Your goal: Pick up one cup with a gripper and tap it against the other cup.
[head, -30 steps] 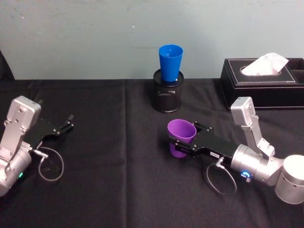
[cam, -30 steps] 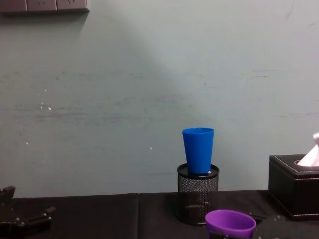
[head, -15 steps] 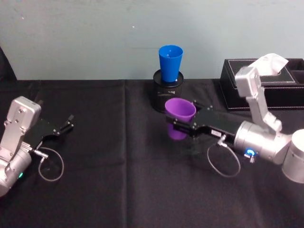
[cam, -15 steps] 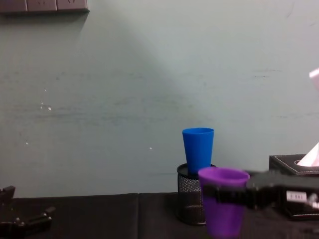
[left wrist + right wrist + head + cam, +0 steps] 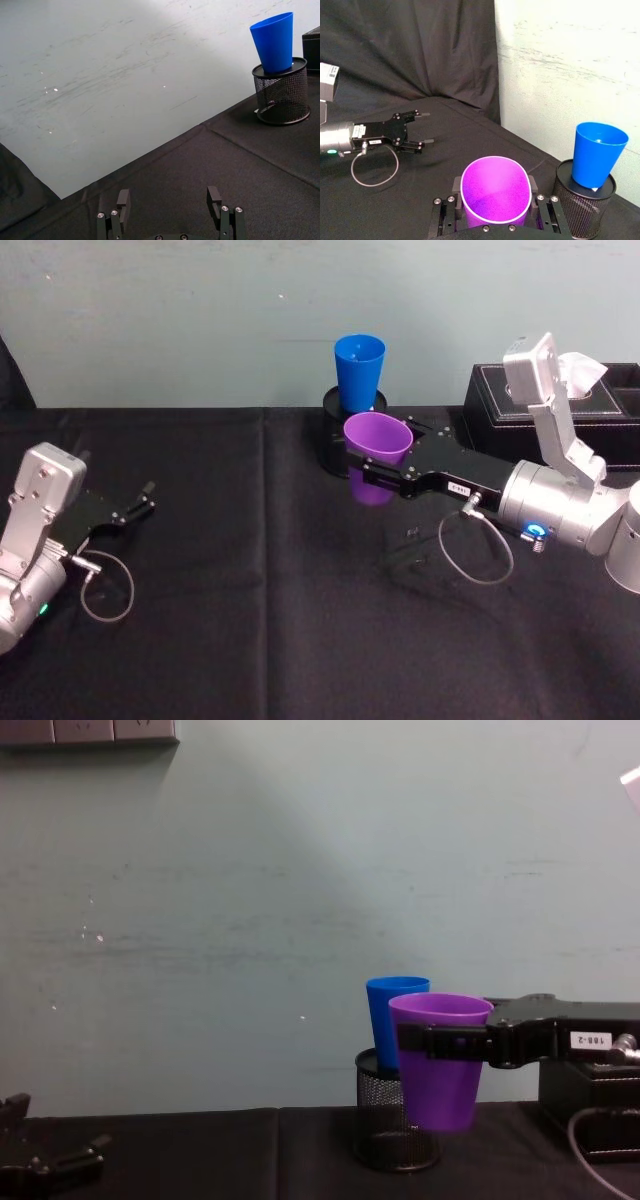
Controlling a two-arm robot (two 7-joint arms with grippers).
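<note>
Counting two smooth tapered plastic cups: your right tool (image 5: 385, 455) clamps the purple cup (image 5: 377, 445); blue cup (image 5: 359, 370) stands on one wire-mesh pot (image 5: 281, 97). Left tool (image 5: 168, 192) fingers apart.

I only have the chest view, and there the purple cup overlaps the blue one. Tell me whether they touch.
Observer: No. In the right wrist view the purple cup stands apart from the blue cup, with a gap between them.
Operator: Confirm the grip.
Observer: The right gripper has a finger on each side of the purple cup, below its rim.
Operator: Report the left arm.
Observer: The left gripper is open and empty, at the left side of the black table.
</note>
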